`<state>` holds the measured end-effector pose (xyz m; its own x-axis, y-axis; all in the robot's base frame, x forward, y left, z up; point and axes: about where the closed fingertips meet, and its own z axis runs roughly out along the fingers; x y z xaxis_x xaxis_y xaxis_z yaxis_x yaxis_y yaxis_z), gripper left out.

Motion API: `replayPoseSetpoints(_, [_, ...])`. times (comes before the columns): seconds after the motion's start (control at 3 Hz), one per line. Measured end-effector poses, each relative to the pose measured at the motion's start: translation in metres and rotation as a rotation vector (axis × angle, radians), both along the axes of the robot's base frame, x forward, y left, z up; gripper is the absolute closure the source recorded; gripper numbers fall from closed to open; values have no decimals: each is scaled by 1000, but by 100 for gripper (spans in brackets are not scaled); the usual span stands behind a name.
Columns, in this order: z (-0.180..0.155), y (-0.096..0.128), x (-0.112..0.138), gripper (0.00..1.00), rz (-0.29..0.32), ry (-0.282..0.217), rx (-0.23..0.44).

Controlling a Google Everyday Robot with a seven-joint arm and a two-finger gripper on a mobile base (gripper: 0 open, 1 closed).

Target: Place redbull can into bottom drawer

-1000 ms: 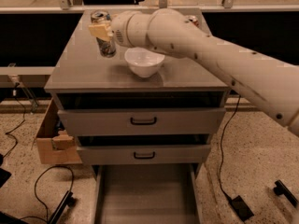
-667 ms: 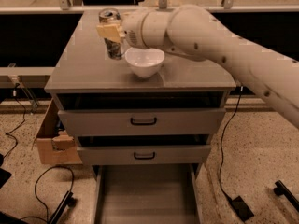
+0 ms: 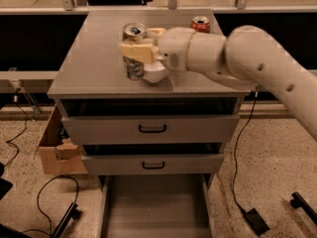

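Note:
The redbull can (image 3: 133, 58), slim and silver with a silver top, is held above the cabinet top, next to a white bowl (image 3: 155, 74). My gripper (image 3: 144, 42) reaches in from the right and is shut on the can, with one cream finger (image 3: 138, 52) across its front and the other behind it. The bottom drawer (image 3: 154, 207) is pulled open below, a wide grey tray with a plain floor.
An orange-red soda can (image 3: 200, 24) stands at the back right of the cabinet top (image 3: 89, 68). Two closed drawers with black handles (image 3: 152, 129) sit above the open one. A cardboard box (image 3: 57, 150) and cables lie on the floor to the left.
My gripper has carried the can to the right and forward, from the left part of the cabinet top to just left of the bowl.

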<state>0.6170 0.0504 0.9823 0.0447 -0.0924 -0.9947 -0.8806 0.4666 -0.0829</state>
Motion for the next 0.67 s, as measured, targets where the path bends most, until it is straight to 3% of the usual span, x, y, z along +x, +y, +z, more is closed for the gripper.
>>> replayPoseSetpoints(0.33, [13,-29,-49,100,166,-173,34])
replayPoseSetpoints(0.67, [12,-37,-72,100,235,-261,4])
